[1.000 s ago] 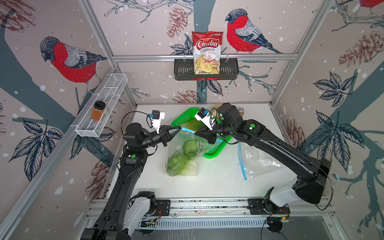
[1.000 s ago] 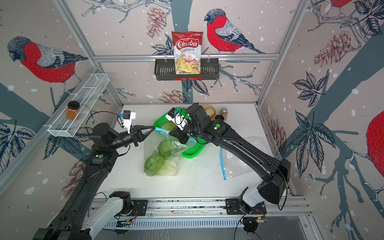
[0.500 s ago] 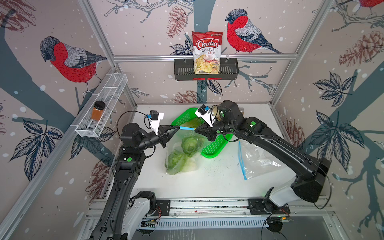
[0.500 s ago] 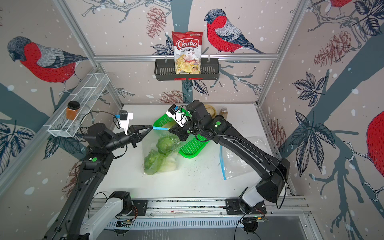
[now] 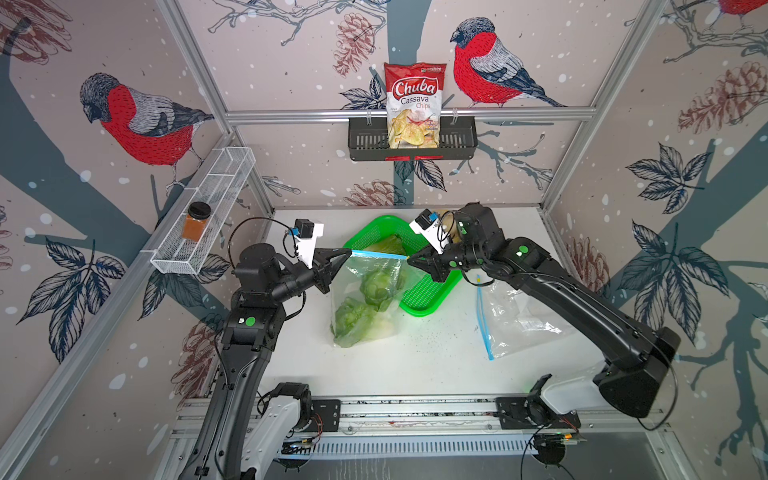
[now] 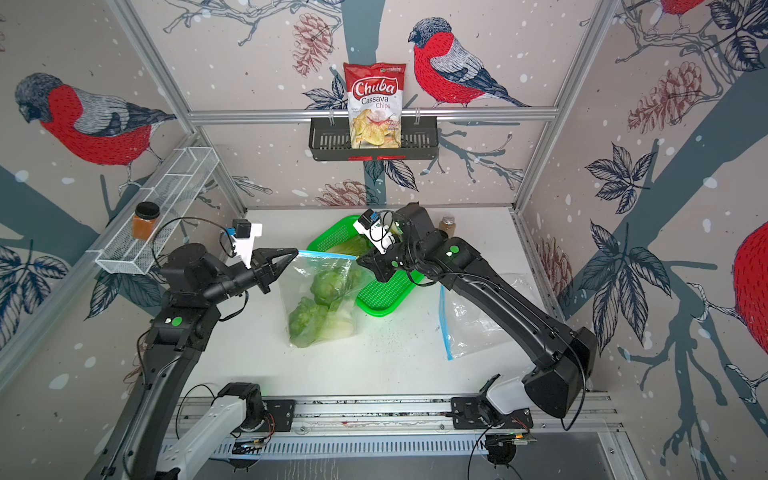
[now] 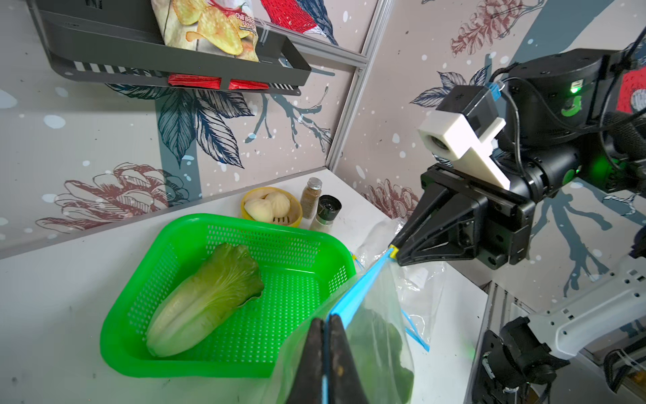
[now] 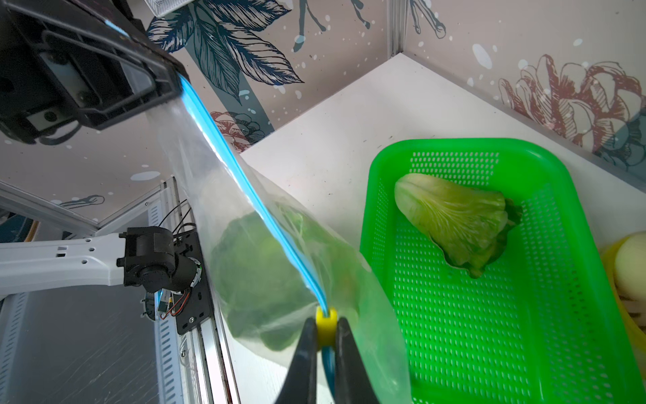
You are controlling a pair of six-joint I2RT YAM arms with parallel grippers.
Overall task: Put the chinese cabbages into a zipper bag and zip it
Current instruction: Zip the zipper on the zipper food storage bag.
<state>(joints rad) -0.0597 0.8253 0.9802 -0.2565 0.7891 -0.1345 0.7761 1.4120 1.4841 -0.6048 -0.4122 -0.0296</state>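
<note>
White tabletop (image 5: 415,365): zipper bag (image 5: 357,270) hangs stretched between both arms. Left gripper (image 5: 348,251) clamped on blue zip strip (image 8: 223,145) end, right gripper (image 5: 410,261) pinching yellow slider (image 8: 326,321). Two cabbages (image 5: 380,284) bagged, third cabbage (image 7: 206,297) in green basket (image 7: 119,335).

I have my left arm (image 5: 245,332) reaching forward, jaws pressed tight together on one end of the top edge of the zipper bag (image 5: 354,283). My right arm (image 5: 582,303) stretches in from the opposite side, jaws clamped on the yellow slider (image 8: 326,324) at the other end, the two tips facing each other.
</note>
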